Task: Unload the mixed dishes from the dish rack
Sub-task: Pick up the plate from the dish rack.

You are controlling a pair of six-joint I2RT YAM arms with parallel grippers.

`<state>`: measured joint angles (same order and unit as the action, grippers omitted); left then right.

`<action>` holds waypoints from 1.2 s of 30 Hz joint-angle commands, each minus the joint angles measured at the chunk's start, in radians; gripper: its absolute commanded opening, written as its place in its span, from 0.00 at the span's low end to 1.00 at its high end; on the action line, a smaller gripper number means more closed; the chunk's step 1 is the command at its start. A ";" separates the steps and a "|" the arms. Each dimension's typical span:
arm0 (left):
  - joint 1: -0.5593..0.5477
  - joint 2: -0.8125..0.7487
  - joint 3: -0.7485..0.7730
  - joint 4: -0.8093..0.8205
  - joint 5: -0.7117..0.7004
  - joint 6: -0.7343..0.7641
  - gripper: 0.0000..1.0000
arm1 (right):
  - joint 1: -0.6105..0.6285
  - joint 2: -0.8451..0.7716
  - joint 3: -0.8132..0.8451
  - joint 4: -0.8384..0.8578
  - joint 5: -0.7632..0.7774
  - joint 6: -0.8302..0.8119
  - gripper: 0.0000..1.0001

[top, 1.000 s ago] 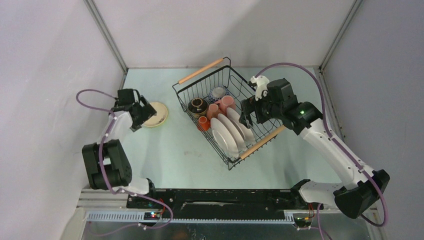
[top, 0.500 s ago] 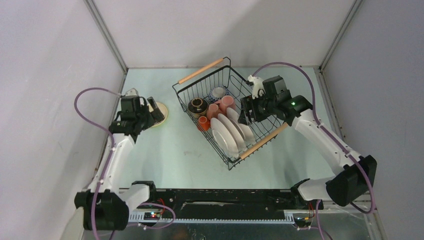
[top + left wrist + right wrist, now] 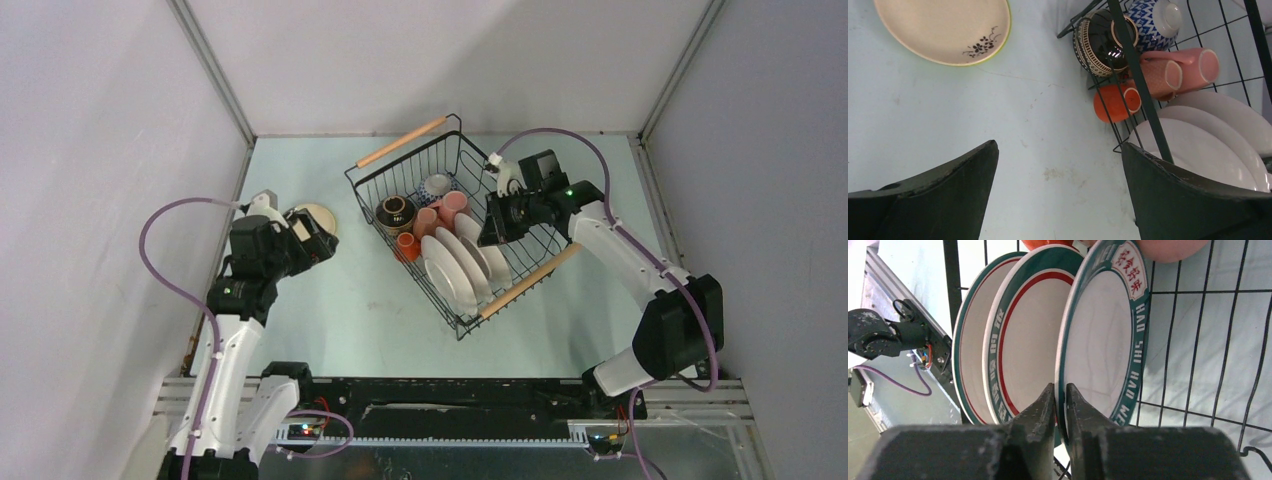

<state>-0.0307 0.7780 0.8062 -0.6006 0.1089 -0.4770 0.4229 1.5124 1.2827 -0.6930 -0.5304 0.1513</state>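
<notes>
Pale green surface carries a black wire dish rack set askew. Three green-rimmed plates stand on edge inside it, beside pink mugs, an orange cup and two patterned bowls. The right tool is clenched on the rim of the end plate, the one with red characters. The left tool hangs released above the surface, near a cream saucer lying outside the rack.

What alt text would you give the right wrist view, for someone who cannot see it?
The right gripper pinches the rim of a green-rimmed plate with red Chinese characters, standing on edge in a black wire dish rack. Close beside it stand two more plates.
</notes>
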 commanded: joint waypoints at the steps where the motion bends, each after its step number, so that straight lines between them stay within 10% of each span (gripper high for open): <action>1: -0.006 -0.010 -0.002 0.036 0.078 -0.031 0.99 | -0.014 -0.007 0.002 0.039 -0.080 -0.018 0.11; 26: -0.009 0.012 0.159 0.026 0.294 -0.149 0.99 | 0.001 -0.328 0.106 -0.015 -0.038 -0.109 0.00; 36: -0.042 0.025 0.213 0.052 0.376 -0.239 0.99 | 0.323 -0.455 0.122 -0.003 0.421 -0.351 0.00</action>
<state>-0.0490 0.8055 0.9825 -0.5858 0.4274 -0.6567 0.6140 1.1091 1.3533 -0.7464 -0.3607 -0.0509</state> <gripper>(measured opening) 0.994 0.044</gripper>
